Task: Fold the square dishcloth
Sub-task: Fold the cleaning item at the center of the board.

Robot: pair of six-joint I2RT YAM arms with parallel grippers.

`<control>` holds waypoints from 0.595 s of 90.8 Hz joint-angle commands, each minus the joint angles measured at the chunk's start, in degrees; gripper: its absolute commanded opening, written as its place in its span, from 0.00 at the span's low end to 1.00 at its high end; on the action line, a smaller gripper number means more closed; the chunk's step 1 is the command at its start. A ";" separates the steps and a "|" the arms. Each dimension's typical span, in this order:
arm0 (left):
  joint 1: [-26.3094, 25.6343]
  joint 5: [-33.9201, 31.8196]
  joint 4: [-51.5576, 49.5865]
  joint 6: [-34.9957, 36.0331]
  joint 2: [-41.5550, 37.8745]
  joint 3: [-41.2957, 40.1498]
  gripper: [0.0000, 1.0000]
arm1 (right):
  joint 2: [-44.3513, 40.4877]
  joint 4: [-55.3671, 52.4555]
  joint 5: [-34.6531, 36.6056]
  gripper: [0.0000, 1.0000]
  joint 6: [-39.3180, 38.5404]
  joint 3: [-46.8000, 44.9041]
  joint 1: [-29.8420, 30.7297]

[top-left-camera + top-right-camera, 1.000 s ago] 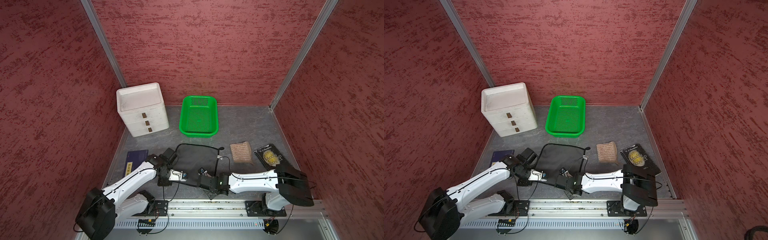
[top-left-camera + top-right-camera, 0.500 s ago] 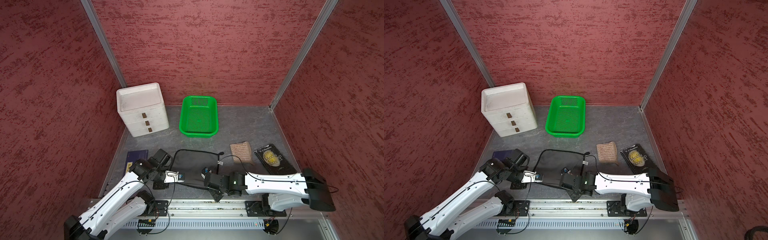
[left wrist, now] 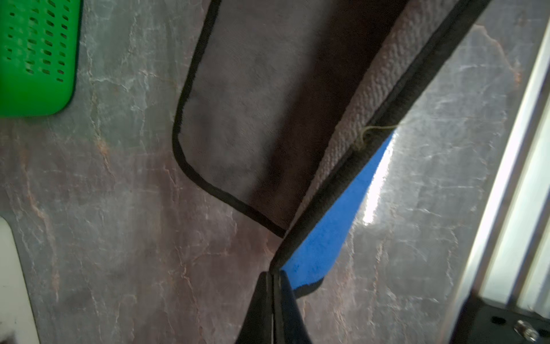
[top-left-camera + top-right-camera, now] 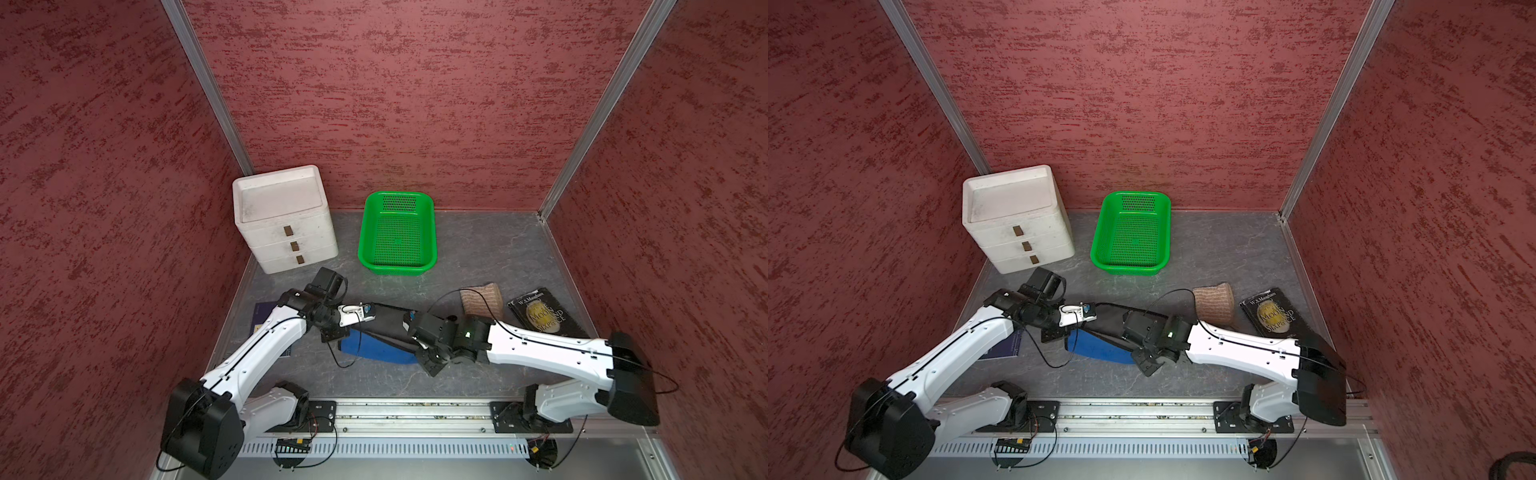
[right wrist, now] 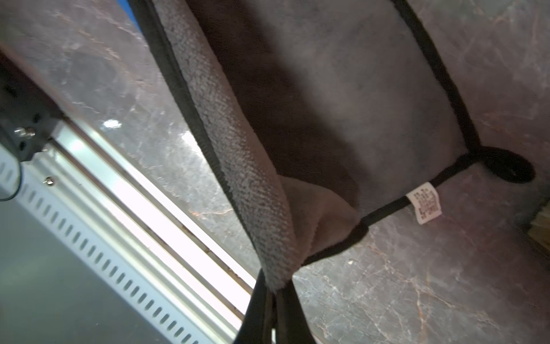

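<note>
Around the raised dishcloth (image 4: 384, 326) stand drawers (image 4: 286, 232), green basket (image 4: 397, 243) and book (image 4: 544, 313).

Both top views are bright, evenly lit from above and sharp, with only soft shadows on the counter (image 4: 478, 249). The wrist views are dimmer and softer: white glare burns out the rail (image 5: 166, 214), and the left claw (image 3: 272, 297) and right claw (image 5: 272, 306) blur darkly.
</note>
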 commanded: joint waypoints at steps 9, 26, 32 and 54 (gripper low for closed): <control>-1.39 -5.97 15.07 -4.32 6.72 2.91 0.00 | 0.56 1.12 -1.86 0.00 -3.83 -2.24 -5.91; -3.04 -10.59 21.07 -4.12 12.42 3.79 0.00 | 2.42 1.49 -0.82 0.00 -5.39 -2.41 -9.39; -3.34 -12.64 23.16 -3.76 14.64 3.62 0.00 | 3.88 1.58 0.25 0.00 -5.70 -1.92 -10.83; -4.01 -18.41 31.60 -1.93 22.57 2.11 0.00 | 12.07 1.21 3.18 0.00 -5.90 1.91 -14.51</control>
